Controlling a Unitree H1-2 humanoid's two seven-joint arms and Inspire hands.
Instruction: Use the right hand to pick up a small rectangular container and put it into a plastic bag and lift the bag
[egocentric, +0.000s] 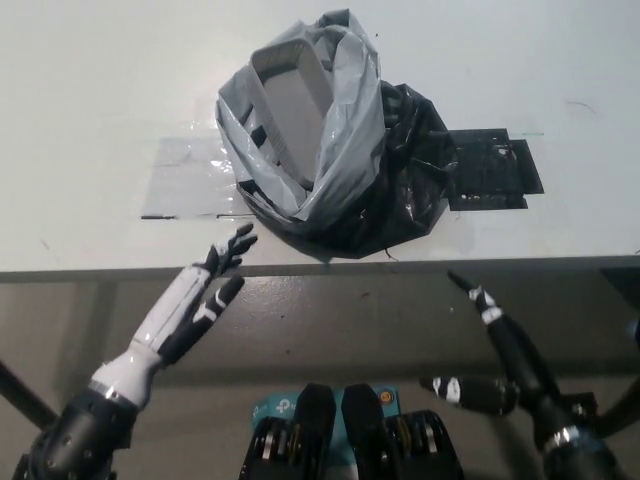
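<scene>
A grey and black plastic bag (335, 170) lies crumpled on the white table (90, 110), its mouth wide. Inside it a small grey rectangular container (292, 100) stands tilted, its rim showing. My black right hand (495, 350) hangs below the table's front edge at the lower right, open, fingers spread and holding nothing. At the lower left my white left hand (205, 290) is also open, its fingertips (240, 240) just reaching the table's front edge, left of the bag.
A clear tape patch (185, 175) lies on the table left of the bag and a black patch (495, 170) right of it. The table's front edge (420, 265) runs across the middle of the picture.
</scene>
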